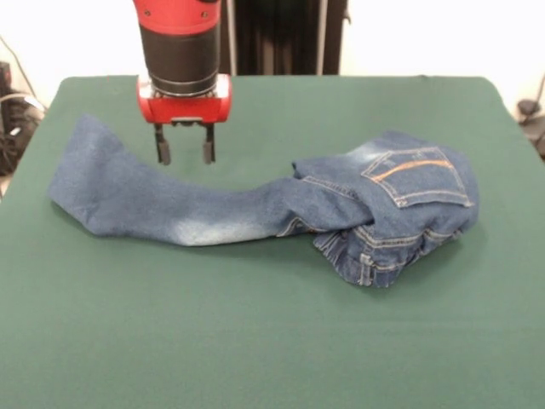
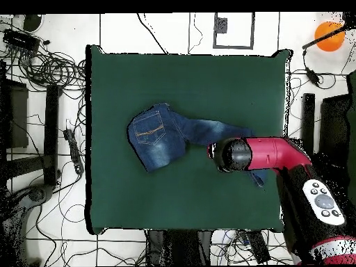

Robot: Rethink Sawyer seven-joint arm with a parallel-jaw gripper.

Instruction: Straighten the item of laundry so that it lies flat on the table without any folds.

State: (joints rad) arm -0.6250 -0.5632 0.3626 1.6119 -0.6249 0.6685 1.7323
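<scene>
The blue denim jeans lie on the green table. The waist end with a stitched back pocket is bunched and folded over at the right in the front view. One leg stretches out to the left, ending near the table's left edge. My gripper hangs just above the far edge of that leg, fingers apart and empty. In the overhead view the jeans lie mid-table, and the red arm covers the leg's end and hides the gripper.
Cables and equipment lie on the floor around the table. An orange ball sits off the table at one corner. Bare green cloth stretches in front of the jeans in the front view.
</scene>
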